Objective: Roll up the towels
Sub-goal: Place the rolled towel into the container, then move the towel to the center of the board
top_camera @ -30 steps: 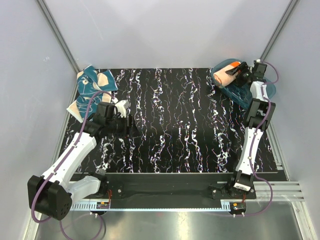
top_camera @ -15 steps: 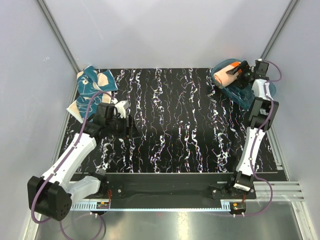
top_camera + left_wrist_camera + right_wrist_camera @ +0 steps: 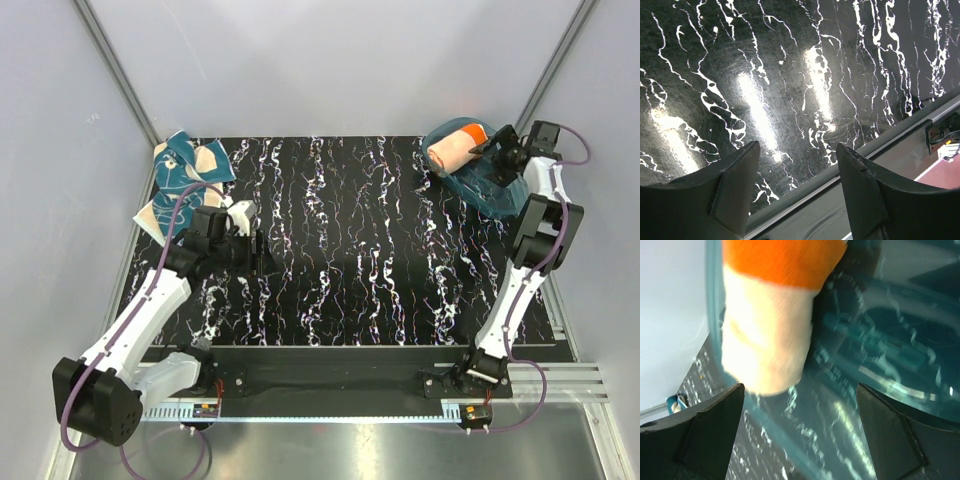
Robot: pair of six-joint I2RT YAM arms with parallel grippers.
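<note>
Towels lie at the two far corners of the desk: the orange towel, rolled, inside the translucent tub on the right; the teal-blue towel, crumpled, on the left. My right hand hangs over the tub, arm stretched far, jaws spread wide and empty beside the roll. My left hand hovers low over bare desk near the teal-blue towel, partly open, holding nothing.

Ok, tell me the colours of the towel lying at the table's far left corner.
The towel is teal-blue with cream patches; the top external view shows it best.
</note>
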